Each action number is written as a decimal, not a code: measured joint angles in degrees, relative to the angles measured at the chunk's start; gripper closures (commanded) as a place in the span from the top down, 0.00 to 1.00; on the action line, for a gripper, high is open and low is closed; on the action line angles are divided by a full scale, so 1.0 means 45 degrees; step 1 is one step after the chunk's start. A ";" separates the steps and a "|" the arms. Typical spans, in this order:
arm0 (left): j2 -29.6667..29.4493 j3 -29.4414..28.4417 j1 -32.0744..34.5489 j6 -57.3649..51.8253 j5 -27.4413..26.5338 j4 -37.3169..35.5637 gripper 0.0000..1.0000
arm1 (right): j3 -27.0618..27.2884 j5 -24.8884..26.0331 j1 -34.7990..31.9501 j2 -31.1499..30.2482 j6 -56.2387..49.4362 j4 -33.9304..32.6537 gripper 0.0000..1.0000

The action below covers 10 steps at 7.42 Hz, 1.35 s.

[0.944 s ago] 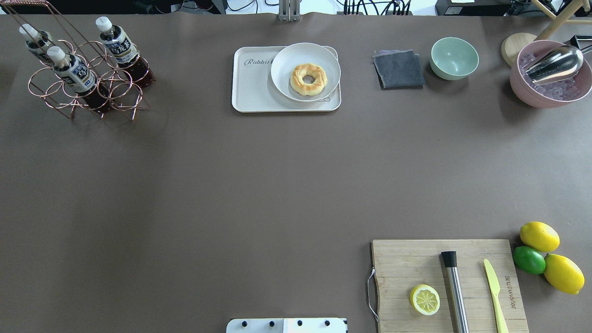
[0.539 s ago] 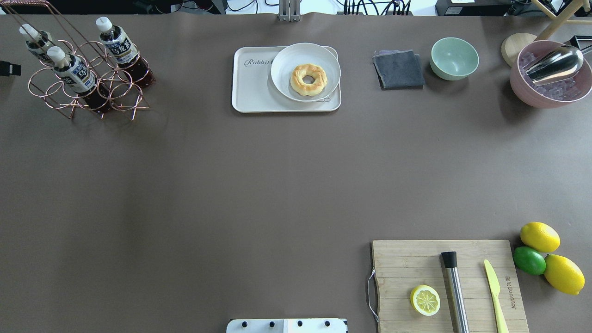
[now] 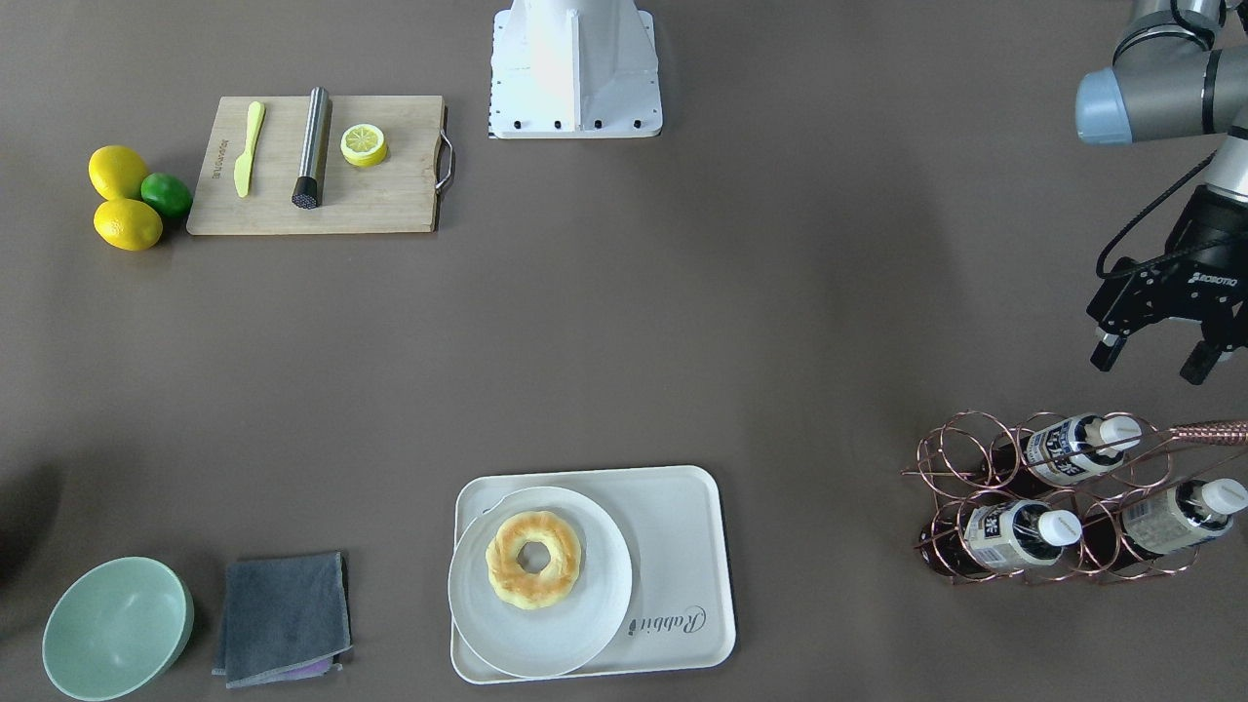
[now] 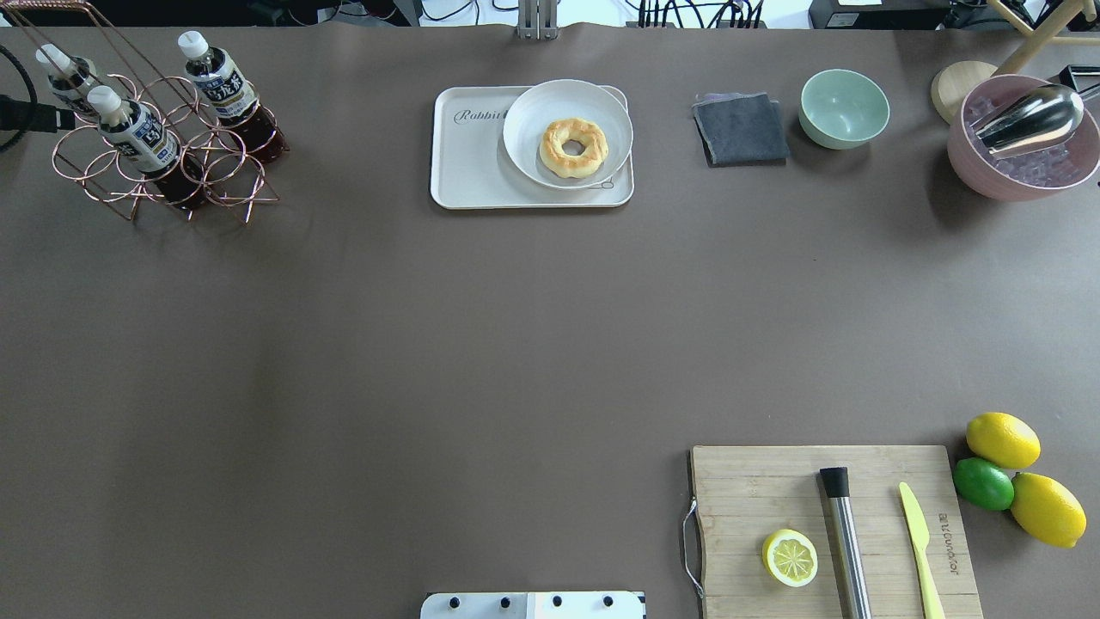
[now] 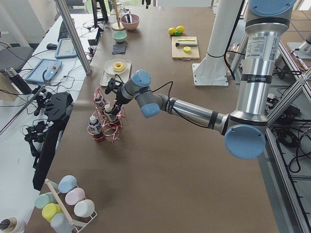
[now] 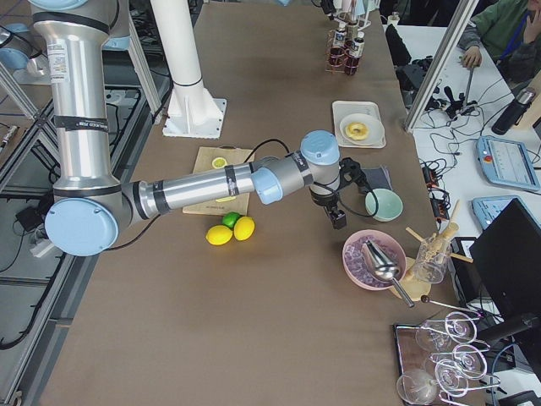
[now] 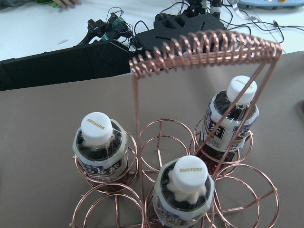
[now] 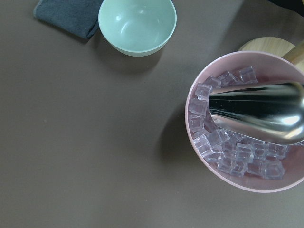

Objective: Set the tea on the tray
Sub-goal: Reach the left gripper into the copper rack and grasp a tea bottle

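Approach: left gripper (image 3: 1149, 366) beside the rack (image 3: 951, 466), fingers apart, nothing held; every tea bottle (image 3: 1072, 448) is in the rack.

Count: 3 bottles, upright, caps up, in 1 copper wire rack; 1 tray (image 3: 682, 546), well apart from the rack, carrying 1 plate (image 3: 595, 609) with 1 doughnut (image 3: 533, 559). The gripper hangs on the robot's side of the rack, above cap height. The closest bottle lies beyond and below the fingers, long axis vertical, so I expect a descent onto cap or neck. The left arm is far nearer. The right gripper (image 6: 336, 216), near the ice bowl (image 6: 372, 258), shows only in the side view; its fingers are apart.
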<state>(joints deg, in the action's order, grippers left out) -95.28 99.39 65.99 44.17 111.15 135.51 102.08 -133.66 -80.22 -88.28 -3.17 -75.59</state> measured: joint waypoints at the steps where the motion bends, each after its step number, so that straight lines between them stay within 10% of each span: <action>1: -0.0178 -0.0058 -0.0473 0.0401 -0.0751 0.0136 0.92 | 0.0001 -0.0027 0.0090 0.0030 -0.0007 0.0084 1.00; 10: -0.0994 -0.1082 -0.0772 -0.0785 -0.1497 0.0211 0.67 | -0.0002 0.0030 0.0171 0.0049 -0.0037 0.0214 1.00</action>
<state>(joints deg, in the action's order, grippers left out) -99.76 94.52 62.52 40.63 104.42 136.45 102.08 -133.53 -79.45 -88.07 -3.34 -74.62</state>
